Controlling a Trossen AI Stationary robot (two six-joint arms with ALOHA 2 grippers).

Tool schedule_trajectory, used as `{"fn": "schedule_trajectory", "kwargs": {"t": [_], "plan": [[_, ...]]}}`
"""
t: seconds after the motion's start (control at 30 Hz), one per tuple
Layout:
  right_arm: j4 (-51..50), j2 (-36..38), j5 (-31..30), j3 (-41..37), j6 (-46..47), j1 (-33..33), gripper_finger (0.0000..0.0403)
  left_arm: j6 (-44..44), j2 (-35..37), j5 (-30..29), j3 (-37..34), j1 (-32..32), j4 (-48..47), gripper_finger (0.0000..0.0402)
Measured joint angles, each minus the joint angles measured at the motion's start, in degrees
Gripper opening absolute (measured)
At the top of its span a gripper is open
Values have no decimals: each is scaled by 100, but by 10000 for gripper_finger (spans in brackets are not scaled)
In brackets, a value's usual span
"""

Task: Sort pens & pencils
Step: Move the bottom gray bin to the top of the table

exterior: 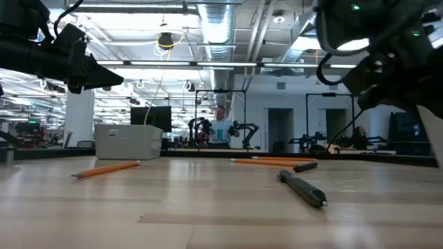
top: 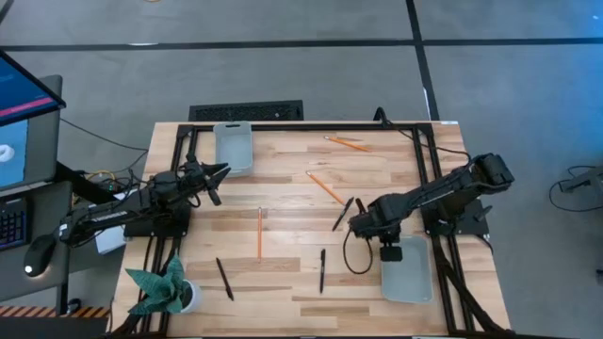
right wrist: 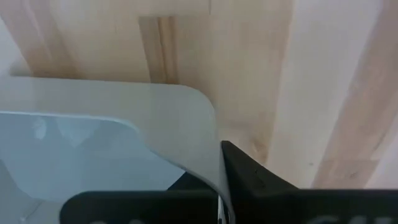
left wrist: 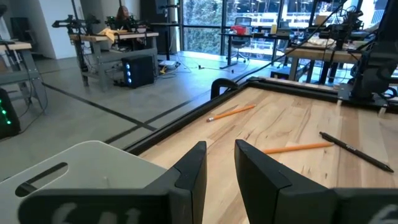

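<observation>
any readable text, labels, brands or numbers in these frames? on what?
None readable.
Monitor at the table's left: screen lit, content too small to read.
Pens and pencils: no legible print.
Grey trays: no markings show.

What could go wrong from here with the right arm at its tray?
1. The right pincer is shut at the corner rim of the right tray; moving off could drag or tip the tray.
2. A black pen lies close beside that arm; a swing might knock it away.
</observation>
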State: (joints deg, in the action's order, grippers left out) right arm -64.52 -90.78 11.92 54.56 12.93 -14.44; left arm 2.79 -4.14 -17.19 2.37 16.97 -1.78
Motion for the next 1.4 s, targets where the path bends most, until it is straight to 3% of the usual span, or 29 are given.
{"fn": "schedule_trajectory", "kwargs": {"t": [0.27,0.57,0.7,0.93,1.07,1.2,1.4], "plan": [[-576,0,-224,688,-942,720,21,0,0,0,0,0,0,73],[-1000,4,-1526,1917,-2092,1896,40,0,0,0,-2,0,0,73],[-784,4,-2065,2477,-2756,2387,21,0,0,2,-2,-1,0,73],[557,-52,-2197,3091,-3303,3230,33,-5,0,2,-2,0,1,73],[977,-451,-2260,3397,-3841,3488,45,-11,0,2,-2,-1,0,73],[1182,-1148,-2247,3912,-4295,3579,22,-13,0,-17,-2,-2,2,73],[1476,-2262,-1969,5111,-4770,3671,22,-15,0,-24,-2,0,2,73]]}}
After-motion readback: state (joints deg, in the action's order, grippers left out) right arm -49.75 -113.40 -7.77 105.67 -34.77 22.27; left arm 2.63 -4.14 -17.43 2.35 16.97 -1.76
